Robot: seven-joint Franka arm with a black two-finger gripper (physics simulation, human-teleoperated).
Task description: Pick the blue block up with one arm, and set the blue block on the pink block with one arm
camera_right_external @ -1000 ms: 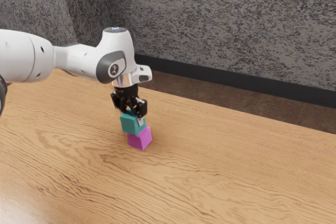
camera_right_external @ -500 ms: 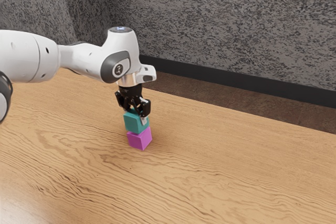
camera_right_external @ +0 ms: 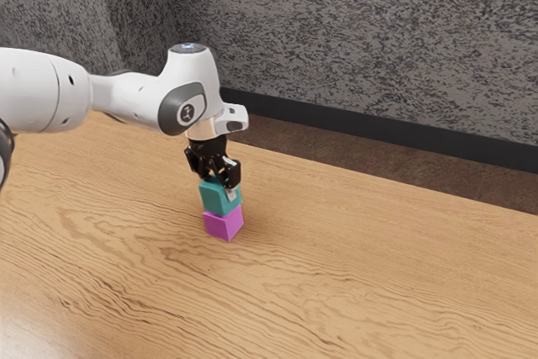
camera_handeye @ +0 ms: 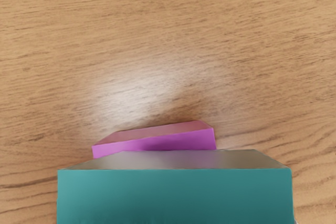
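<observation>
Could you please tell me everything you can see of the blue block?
The blue block is a small plain cube, more teal than blue, smooth and matte with no markings. It stands upright and level on top of the pink block, roughly lined up with it, with no gap visible between them. The end effector comes down from above and clasps its upper part, with black fingers on two opposite sides. The stack stands on the wooden table.

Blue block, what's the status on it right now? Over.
End effector shut on blue block. Blue block looks seated on pink block, roughly lined up. Not released yet. Nothing in the way.
</observation>
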